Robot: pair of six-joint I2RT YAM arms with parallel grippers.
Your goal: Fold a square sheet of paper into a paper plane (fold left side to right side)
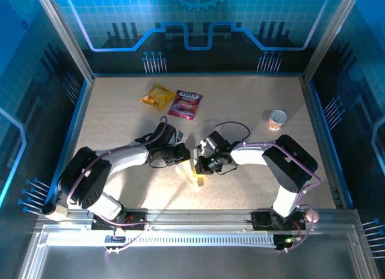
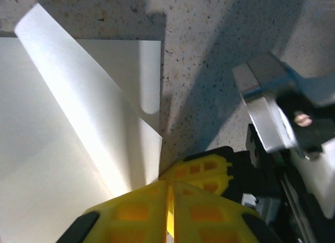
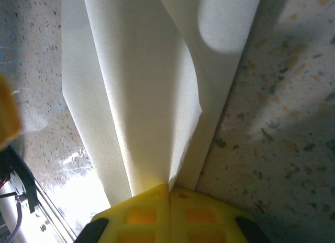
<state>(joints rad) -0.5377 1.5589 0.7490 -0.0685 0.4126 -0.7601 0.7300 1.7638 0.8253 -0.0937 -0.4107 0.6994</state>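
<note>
Paper: thin white square sheet of paper, partly folded, mid-worktop betw. the two arms on the speckled beige worktop. One flap stands up off the layer beneath w/ a soft curl.
Left end effector: yellow-fingered left end effector is closed, tips together right at the sheet's edge. Can't tell if paper is caught betw. them.
Right end effector: yellow-fingered right end effector is closed, pinching the sheet where a crease runs into its tips.
Weight: v. light; prob. lifts or slides at a touch.
Stiffness: floppy, bows betw. grip pts; should hold a crease once pressed.
Fragility: likely tears or wrinkles if pulled hard or twisted.
Slip: smooth on the worktop, so prob. skates unless one side is pinned.
Where to hold: edge or corner, shallow pinch near the fold line, other side held down.
</note>
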